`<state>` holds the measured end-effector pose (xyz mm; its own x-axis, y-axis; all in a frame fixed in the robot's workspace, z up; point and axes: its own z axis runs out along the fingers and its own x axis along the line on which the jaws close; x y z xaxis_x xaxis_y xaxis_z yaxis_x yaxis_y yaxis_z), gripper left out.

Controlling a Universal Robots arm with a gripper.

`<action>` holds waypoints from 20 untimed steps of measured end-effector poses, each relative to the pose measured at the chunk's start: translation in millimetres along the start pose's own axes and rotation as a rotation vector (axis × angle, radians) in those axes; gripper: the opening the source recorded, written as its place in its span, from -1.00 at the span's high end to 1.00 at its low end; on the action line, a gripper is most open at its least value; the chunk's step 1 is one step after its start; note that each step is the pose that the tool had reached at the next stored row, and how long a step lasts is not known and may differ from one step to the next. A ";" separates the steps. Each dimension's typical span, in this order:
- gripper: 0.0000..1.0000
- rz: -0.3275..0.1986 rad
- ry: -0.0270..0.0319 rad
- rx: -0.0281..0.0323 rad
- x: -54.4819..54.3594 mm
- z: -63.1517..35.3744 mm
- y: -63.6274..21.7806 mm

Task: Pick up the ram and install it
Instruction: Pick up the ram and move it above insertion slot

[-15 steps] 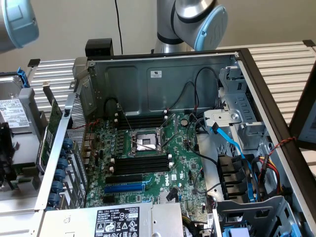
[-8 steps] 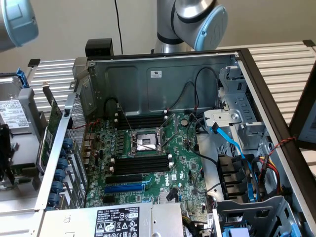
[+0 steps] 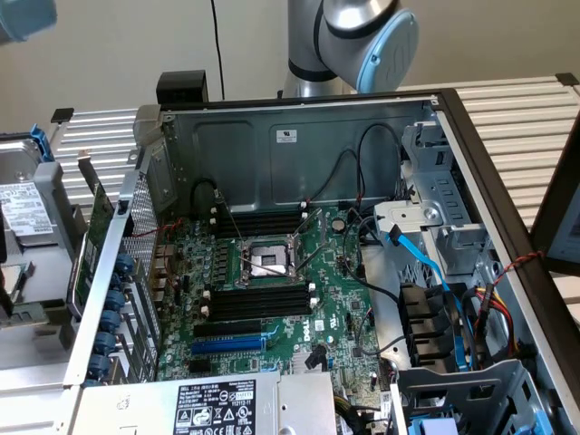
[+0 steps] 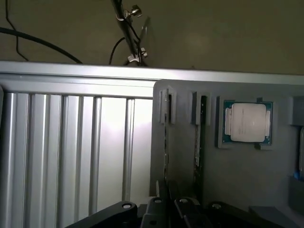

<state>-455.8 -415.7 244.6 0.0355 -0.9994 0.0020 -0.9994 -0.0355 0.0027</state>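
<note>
In the wrist view, two rams stand on edge in the slots of a grey holder block (image 4: 237, 180). One ram (image 4: 166, 137) runs down between my fingers; the other ram (image 4: 200, 137) stands beside it. My gripper (image 4: 167, 192) is shut on the first stick, its dark fingers (image 4: 156, 209) pressed close around the stick's near end. In the exterior view, the open computer case (image 3: 299, 145) shows the motherboard with long black memory slots (image 3: 258, 299) below the processor socket (image 3: 267, 258) and more slots (image 3: 258, 220) above it.
A processor chip (image 4: 247, 122) sits in a recess of the holder block. A ribbed metal table (image 4: 71, 142) lies beside the block. In the case are a blue expansion slot (image 3: 227, 345), blue cables (image 3: 435, 272) and a drive cage (image 3: 453, 199). The arm's elbow (image 3: 362, 36) rises behind the case.
</note>
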 end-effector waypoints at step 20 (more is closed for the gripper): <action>0.75 0.000 0.0000 -0.0016 22.6 -91.2 -43.4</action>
<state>-411.4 -436.6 335.8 0.0354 -0.9994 0.0020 -0.9994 -0.0354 0.0043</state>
